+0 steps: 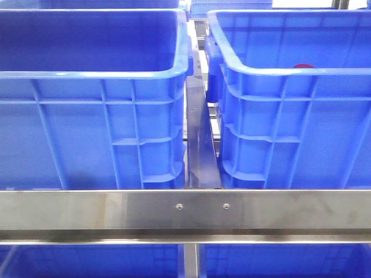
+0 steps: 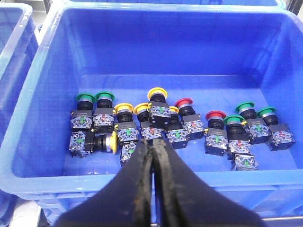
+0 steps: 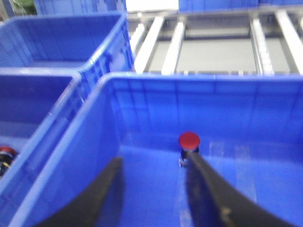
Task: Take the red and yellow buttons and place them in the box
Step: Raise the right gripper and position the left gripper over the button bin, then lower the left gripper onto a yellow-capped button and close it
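Observation:
The box [image 3: 156, 101] shows in the right wrist view with one red button [image 3: 189, 140] standing on its floor. My right gripper [image 3: 152, 158] hangs open over that floor, and its one finger's tip is right by the button. In the front view the box [image 1: 290, 72] is the right crate, with the red cap [image 1: 304, 66] just peeking over its rim. The left wrist view shows another blue crate [image 2: 165, 56] holding red buttons [image 2: 182, 102], yellow buttons [image 2: 156, 92] and green ones [image 2: 85, 98]. My left gripper [image 2: 152, 144] is shut and empty above that crate's near rim.
The crate with the dark, plain interior [image 1: 87, 74] stands left of the box, a narrow gap between them. A steel rail [image 1: 185, 208] crosses the front. More blue crates [image 3: 61, 42] and conveyor rollers [image 3: 213, 52] lie beyond the box.

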{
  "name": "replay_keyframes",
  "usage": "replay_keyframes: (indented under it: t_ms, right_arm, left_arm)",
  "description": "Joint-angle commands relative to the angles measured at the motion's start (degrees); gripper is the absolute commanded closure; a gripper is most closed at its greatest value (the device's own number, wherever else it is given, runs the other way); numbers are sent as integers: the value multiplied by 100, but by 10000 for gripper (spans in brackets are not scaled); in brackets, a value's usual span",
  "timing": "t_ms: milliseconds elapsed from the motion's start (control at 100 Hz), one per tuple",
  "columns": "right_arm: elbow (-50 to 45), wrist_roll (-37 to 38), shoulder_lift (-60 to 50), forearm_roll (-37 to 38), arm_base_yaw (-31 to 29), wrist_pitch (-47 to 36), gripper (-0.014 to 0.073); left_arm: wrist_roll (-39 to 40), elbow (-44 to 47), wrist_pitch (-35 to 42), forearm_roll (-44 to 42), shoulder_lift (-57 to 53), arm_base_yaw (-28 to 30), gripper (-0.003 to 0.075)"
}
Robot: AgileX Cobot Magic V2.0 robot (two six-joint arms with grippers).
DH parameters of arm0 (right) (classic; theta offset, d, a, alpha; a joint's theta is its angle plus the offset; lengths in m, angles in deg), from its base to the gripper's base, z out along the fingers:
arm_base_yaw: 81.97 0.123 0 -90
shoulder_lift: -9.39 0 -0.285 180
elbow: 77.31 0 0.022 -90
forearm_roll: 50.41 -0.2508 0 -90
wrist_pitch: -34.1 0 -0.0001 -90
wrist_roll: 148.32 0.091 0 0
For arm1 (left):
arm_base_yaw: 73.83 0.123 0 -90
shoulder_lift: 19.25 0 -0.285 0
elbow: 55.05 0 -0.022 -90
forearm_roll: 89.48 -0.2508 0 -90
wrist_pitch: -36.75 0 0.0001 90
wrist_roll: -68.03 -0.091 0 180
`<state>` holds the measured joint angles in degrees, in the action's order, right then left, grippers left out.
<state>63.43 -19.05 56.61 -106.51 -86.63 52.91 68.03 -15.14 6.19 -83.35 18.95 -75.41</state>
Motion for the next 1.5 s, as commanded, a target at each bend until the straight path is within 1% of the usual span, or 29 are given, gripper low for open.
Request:
replay_keyframes:
  t_ms: [0, 20, 140, 170, 210, 410, 480, 550, 570, 620, 670, 690, 740, 810, 850, 1040, 1150, 1290, 1490]
  right_arm:
    - [128, -59, -294, -117, -32, -117, 409]
    - [128, -59, -321, -117, -32, -110, 431]
    - [128, -59, -447, -117, -32, -105, 634]
    - [128, -59, -447, -117, -32, -105, 669]
    - [128, -59, -447, -117, -32, -105, 655]
    - [128, -59, -447, -117, -32, -31, 660]
    - [123, -59, -447, -117, -32, 22, 660]
    - [123, -59, -447, -117, -32, 54, 660]
    - [123, -59, -447, -117, -32, 63, 660]
    - [123, -59, -447, -117, -32, 74, 660]
    - [123, -59, -447, -117, -32, 74, 660]
    - [123, -59, -447, -117, -32, 74, 660]
    - [123, -59, -447, -117, -32, 74, 660]
    - [123, -59, -447, -117, -32, 74, 660]
    - [123, -59, -447, -117, -32, 74, 660]
    - [123, -59, -447, -117, -32, 74, 660]
    - [123, -59, -447, -117, -32, 74, 660]
    - [123, -59, -447, -117, -32, 74, 660]
    - [123, -59, -447, -117, -32, 74, 660]
  left_arm:
    - [0, -143, 408, 28, 12, 14, 739]
    - [0, -143, 408, 28, 12, 14, 739]
    - [0, -143, 408, 28, 12, 14, 739]
    - [0, -143, 408, 28, 12, 14, 739]
    - [0, -133, 408, 28, 12, 14, 739]
    - [0, -133, 408, 28, 23, 14, 737]
    - [0, -133, 408, 28, 23, 14, 711]
    - [0, -133, 399, 28, 23, 14, 638]
    - [0, -133, 399, 28, 23, 14, 608]
    - [0, -133, 399, 28, 23, 14, 526]
    - [0, -133, 399, 28, 23, 14, 421]
    - [0, -133, 399, 28, 23, 14, 395]
    - [0, -133, 399, 28, 23, 14, 302]
    - [0, -133, 399, 28, 23, 14, 237]
    - [0, -133, 409, 28, 23, 14, 233]
    - [0, -133, 451, 28, 44, 14, 282]
    - [-190, -192, 451, 28, 213, 14, 286]
    - [-190, -462, 279, 148, 790, 14, 286]
    - [-190, -1237, -164, 171, 2030, 14, 286]
